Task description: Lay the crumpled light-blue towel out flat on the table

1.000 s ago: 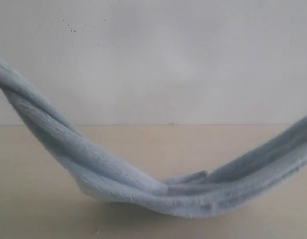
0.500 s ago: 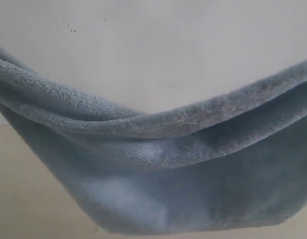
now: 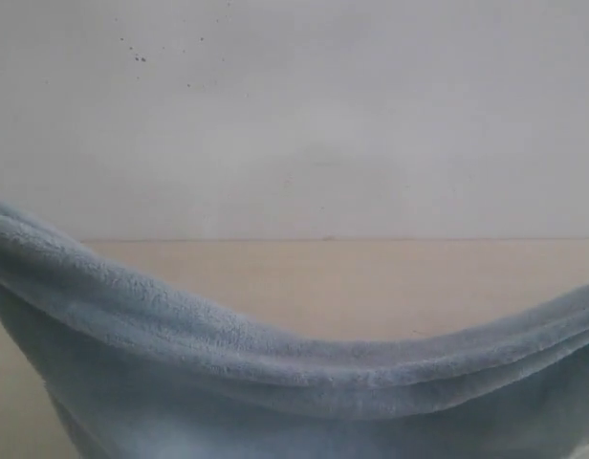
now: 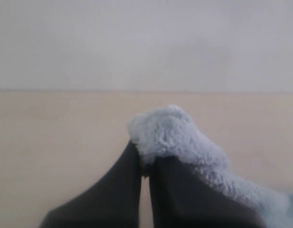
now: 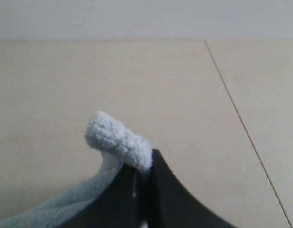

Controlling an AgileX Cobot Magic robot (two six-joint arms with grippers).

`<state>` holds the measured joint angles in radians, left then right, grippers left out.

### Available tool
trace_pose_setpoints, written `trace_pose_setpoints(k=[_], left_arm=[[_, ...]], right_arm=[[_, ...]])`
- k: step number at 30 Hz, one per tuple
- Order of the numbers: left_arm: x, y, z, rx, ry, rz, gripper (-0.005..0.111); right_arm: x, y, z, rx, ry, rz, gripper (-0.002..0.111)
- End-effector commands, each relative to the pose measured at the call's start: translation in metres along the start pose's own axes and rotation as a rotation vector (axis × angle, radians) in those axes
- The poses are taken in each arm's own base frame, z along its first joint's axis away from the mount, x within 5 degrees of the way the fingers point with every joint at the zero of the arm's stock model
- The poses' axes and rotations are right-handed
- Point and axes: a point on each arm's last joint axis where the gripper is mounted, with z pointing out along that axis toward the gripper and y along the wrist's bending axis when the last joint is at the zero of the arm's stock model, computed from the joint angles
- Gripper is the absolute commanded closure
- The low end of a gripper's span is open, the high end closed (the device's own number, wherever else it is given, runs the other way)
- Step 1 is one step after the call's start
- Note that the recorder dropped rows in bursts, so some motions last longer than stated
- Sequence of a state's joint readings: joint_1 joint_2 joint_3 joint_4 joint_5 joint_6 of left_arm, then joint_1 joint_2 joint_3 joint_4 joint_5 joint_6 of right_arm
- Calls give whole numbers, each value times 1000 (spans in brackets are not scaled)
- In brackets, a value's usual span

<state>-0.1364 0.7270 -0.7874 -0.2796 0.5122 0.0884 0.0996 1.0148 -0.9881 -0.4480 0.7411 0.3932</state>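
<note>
The light-blue fluffy towel [image 3: 275, 382] hangs in a sagging curve across the lower part of the exterior view, stretched between both sides and held above the beige table [image 3: 352, 287]. Neither gripper shows in that view. In the left wrist view my left gripper [image 4: 144, 164] is shut on a bunched corner of the towel [image 4: 170, 130], which trails off to one side. My right gripper [image 5: 142, 166] is likewise shut on a rolled towel edge [image 5: 118, 140] above the table [image 5: 184, 95]. The white tag is hidden.
A white wall [image 3: 294, 115] rises behind the table's far edge. A thin dark seam line [image 5: 241, 123] runs across the tabletop in the right wrist view.
The towel swung up close to the camera half a second ago, filling the view; now it has dropped lower, and the table's far part shows again above its upper edge.
</note>
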Motion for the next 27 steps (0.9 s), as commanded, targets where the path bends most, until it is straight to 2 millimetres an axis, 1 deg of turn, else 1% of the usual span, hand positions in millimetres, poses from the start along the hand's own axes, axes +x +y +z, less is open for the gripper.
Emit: trace_pose_setpoints(k=[1,3,7,8,10,13,18,21,24,27], left_arm=[[-14,-2,-13,9,-170,-34,103],[-9,-1,-7,5,-95,-28,103],[14,0,10,13,181,-36,103],[17,1,12,14,220,-32,103],[21,0,12,19,270,-21,103],[24,0,11,28,304,11,103],[28,0,10,34,347,66,103],[35,4,15,12,340,77,103],[59,10,25,-2,384,61,103],[90,16,32,-16,452,32,103]], right_arm=[[-13,-4,-21,-26,-198,20,108],[-10,-3,-15,-8,-140,15,108],[9,1,16,54,135,-15,108],[11,3,20,44,165,-3,108],[14,10,22,-20,205,15,108],[18,16,20,-98,239,-56,108],[23,16,19,-109,297,-103,108],[24,17,22,-109,309,-111,108],[29,20,31,-107,348,-120,108],[47,22,41,-109,398,-134,108]])
